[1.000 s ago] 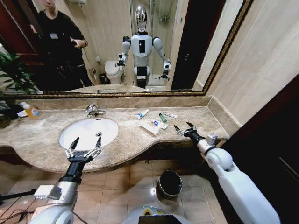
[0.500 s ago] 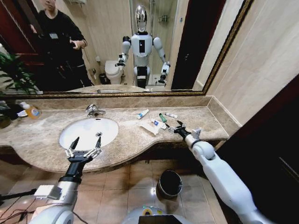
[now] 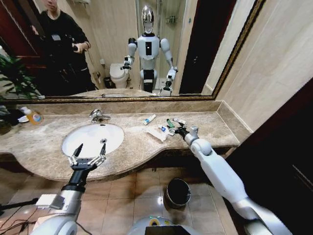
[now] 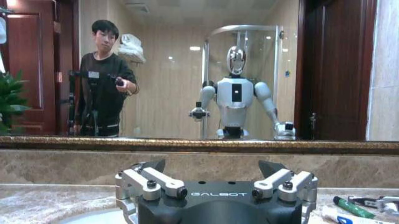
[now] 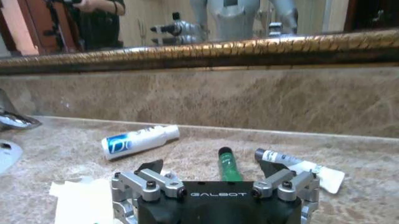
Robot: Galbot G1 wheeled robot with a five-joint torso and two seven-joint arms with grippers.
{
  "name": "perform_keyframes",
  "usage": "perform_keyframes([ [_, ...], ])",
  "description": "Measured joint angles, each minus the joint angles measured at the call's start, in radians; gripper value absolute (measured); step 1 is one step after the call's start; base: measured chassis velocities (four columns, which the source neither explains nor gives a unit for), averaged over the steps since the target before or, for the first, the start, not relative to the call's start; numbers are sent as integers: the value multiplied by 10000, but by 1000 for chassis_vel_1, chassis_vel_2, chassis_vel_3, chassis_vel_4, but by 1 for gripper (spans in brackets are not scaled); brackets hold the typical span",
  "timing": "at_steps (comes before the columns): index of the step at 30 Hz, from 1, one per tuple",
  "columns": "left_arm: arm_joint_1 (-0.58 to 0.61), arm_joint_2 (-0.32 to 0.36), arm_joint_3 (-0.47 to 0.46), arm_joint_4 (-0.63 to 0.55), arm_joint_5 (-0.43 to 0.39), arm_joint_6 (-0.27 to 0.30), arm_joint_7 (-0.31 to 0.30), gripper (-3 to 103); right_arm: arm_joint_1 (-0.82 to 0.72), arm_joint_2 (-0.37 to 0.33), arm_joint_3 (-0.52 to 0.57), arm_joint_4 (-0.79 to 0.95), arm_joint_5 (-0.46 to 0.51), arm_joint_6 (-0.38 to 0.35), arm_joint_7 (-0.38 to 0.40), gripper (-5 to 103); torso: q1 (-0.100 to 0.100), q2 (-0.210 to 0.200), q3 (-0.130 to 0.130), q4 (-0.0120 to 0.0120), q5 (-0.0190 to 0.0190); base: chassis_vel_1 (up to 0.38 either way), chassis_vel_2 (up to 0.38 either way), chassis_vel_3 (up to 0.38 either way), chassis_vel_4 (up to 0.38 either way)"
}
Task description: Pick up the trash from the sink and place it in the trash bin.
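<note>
Head view, left to right. Left pincer point(image 3: 89, 152), lower left, hangs released over the front rim of the sink point(image 3: 93, 138); its housing reads "GALBOT", as does the right one. Right pincer point(image 3: 172, 128), centre, spread wide over the tabletop point(image 3: 210, 128), sits among the trash: paper packet point(image 3: 156, 133) just left, green tube point(image 5: 229, 165) between its fingers and ahead, blue-labelled white tube point(image 5: 139, 139) upper left, lettering unreadable. Trash bin point(image 3: 177, 192) stands on the floor, bottom centre.

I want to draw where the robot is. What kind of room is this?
Most likely a bathroom: there is a white sink with a chrome faucet, a big mirror above the marble counter, and a toilet reflected in it.
</note>
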Motion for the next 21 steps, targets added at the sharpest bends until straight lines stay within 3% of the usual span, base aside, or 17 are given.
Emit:
perform_keyframes([
  [10, 0, 0, 0, 0, 0, 0, 0, 100, 577, 238, -339, -759, 135, -188, 301, 102, -1, 0, -1, -1, -1, 0, 0, 0, 0],
  [14, 0, 0, 0, 0, 0, 0, 0, 100, 699, 338, -362, -1048, 182, -202, 322, 98, -1, 0, -1, -1, -1, 0, 0, 0, 0],
  [18, 0, 0, 0, 0, 0, 0, 0, 100, 857, 444, -414, -1336, 189, -202, 337, 88, -1, 0, -1, -1, -1, 0, 0, 0, 0],
  [21, 0, 0, 0, 0, 0, 0, 0, 100, 884, 463, -441, -1411, 186, -200, 338, 87, 0, 0, -1, -1, -1, 0, 0, 0, 0],
])
